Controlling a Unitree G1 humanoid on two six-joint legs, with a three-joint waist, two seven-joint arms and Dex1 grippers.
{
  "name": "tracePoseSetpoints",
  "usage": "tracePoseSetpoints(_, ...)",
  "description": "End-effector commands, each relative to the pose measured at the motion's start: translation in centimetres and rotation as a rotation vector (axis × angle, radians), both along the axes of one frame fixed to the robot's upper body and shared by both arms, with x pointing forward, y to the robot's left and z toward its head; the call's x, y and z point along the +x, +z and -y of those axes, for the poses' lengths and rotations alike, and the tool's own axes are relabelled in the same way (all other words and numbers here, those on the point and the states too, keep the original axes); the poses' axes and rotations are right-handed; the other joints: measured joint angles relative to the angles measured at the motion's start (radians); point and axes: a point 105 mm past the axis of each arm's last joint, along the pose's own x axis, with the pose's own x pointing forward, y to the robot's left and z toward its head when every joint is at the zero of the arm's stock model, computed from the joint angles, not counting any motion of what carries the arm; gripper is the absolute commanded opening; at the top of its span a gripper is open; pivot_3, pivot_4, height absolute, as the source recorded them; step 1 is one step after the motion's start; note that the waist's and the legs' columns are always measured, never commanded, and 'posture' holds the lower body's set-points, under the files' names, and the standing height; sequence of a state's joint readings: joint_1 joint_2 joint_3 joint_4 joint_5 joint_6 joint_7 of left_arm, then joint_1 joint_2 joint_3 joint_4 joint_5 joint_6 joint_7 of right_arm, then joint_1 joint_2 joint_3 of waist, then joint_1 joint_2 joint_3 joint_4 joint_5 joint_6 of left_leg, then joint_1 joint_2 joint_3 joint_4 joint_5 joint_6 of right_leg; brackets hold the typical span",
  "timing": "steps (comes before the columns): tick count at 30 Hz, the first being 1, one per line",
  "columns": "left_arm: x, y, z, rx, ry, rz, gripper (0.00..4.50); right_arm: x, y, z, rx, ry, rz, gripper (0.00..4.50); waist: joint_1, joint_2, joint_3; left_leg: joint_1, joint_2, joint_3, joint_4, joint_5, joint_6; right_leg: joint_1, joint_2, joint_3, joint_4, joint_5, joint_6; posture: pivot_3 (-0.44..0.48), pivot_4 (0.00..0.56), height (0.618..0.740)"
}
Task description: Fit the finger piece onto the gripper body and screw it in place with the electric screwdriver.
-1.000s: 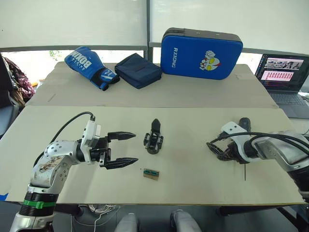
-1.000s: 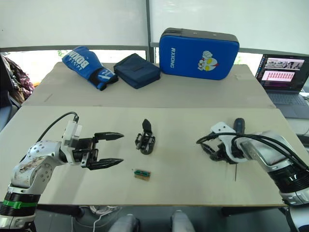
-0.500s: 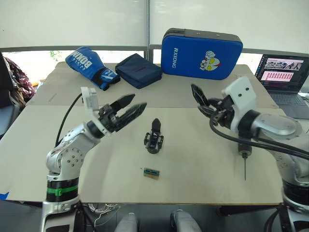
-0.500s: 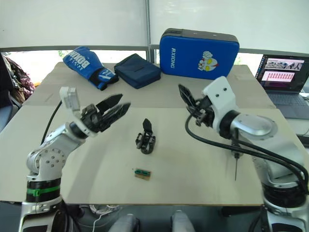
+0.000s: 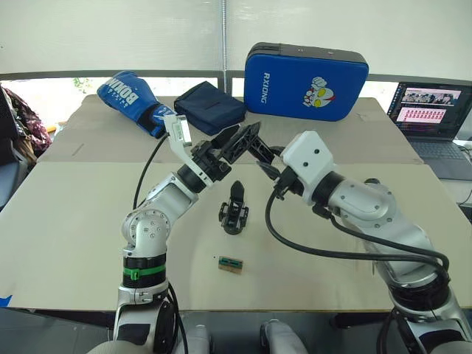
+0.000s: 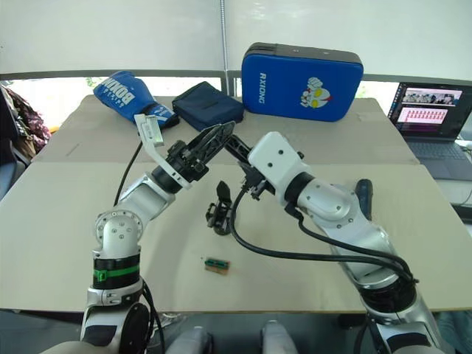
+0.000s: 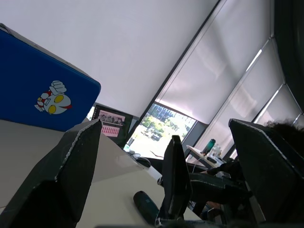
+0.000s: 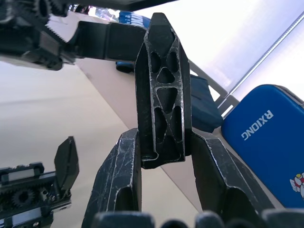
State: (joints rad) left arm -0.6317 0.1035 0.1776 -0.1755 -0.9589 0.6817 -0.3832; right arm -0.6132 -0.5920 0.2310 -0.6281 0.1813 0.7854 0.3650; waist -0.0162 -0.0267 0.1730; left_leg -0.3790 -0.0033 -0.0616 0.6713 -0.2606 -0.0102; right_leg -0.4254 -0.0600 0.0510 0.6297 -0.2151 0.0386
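— Two grippers meet high at centre frame, above the gripper body (image 5: 234, 210). Why?

— You hold the finger piece (image 8: 163, 90) pinched upright in the right gripper (image 8: 164, 156), tip outward, presented to the left gripper (image 5: 240, 142), whose fingers stand spread on either side of it; it looks like a handover.

— And the electric screwdriver (image 6: 363, 193)?

— Lying on the table (image 5: 81, 214) at right, behind your right arm, untouched. Both parts are still apart, so no screwing yet.

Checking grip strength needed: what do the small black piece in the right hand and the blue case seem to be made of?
The finger piece looks like matte black hard plastic, with moulded triangular cut-outs. The blue case looks like smooth padded synthetic fabric or leatherette, with rounded corners and printed graphics; exact material unclear.
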Motion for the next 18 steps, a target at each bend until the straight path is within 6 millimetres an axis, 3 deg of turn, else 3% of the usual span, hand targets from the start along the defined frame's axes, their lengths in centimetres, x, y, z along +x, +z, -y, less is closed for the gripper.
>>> tracePoseSetpoints(1, -0.69, 0.97, 0.10, -0.026, -0.024, 0.030, 4.26, -0.82, 1.42, -0.39, 0.003, 0.025, 0.085, 1.10, 0.001, 0.000, 0.000, 0.000, 0.000, 0.000, 0.000, 0.000, 0.000, 0.000, 0.000, 0.000, 0.000, 0.000, 0.000, 0.000, 0.150, 0.740)
tracePoseSetpoints(4, -1.14, 0.61, 0.39, -0.012, -0.043, 0.030, 3.32, -0.74, 1.43, -0.33, -0.004, 0.022, 0.088, 1.10, 0.001, 0.000, 0.000, 0.000, 0.000, 0.000, 0.000, 0.000, 0.000, 0.000, 0.000, 0.000, 0.000, 0.000, 0.000, 0.000, 0.150, 0.740)
tracePoseSetpoints(10, -1.26, 0.47, 0.43, -0.046, -0.032, 0.013, 0.33, -0.81, 1.07, -0.46, -0.025, 0.028, 0.080, 1.10, 0.002, 0.000, 0.000, 0.000, 0.000, 0.000, 0.000, 0.000, 0.000, 0.000, 0.000, 0.000, 0.000, 0.000, 0.000, 0.000, 0.150, 0.740)
tracePoseSetpoints(11, -1.26, 0.45, 0.42, -0.047, -0.030, 0.012, 0.00, -0.81, 1.07, -0.45, -0.027, 0.027, 0.081, 1.10, 0.002, 0.000, 0.000, 0.000, 0.000, 0.000, 0.000, 0.000, 0.000, 0.000, 0.000, 0.000, 0.000, 0.000, 0.000, 0.000, 0.150, 0.740)
tracePoseSetpoints(14, -1.21, 0.48, 0.33, -0.065, -0.026, 0.008, 0.00, -0.97, 1.02, -0.45, -0.037, 0.036, 0.085, 1.10, 0.002, 0.000, 0.000, 0.000, 0.000, 0.000, 0.000, 0.000, 0.000, 0.000, 0.000, 0.000, 0.000, 0.000, 0.000, 0.000, 0.150, 0.740)
tracePoseSetpoints(16, -1.18, 0.72, 0.16, -0.088, -0.028, 0.011, 0.00, -1.06, 1.06, -0.26, -0.041, 0.035, 0.088, 2.12, 0.002, 0.000, 0.000, 0.000, 0.000, 0.000, 0.000, 0.000, 0.000, 0.000, 0.000, 0.000, 0.000, 0.000, 0.000, 0.000, 0.150, 0.740)
tracePoseSetpoints(18, -0.98, 1.08, -0.24, -0.111, -0.026, 0.017, 0.00, -1.23, 1.41, 0.24, -0.040, 0.039, 0.090, 2.79, 0.002, 0.000, 0.000, 0.000, 0.000, 0.000, 0.000, 0.000, 0.000, 0.000, 0.000, 0.000, 0.000, 0.000, 0.000, 0.000, 0.150, 0.740)
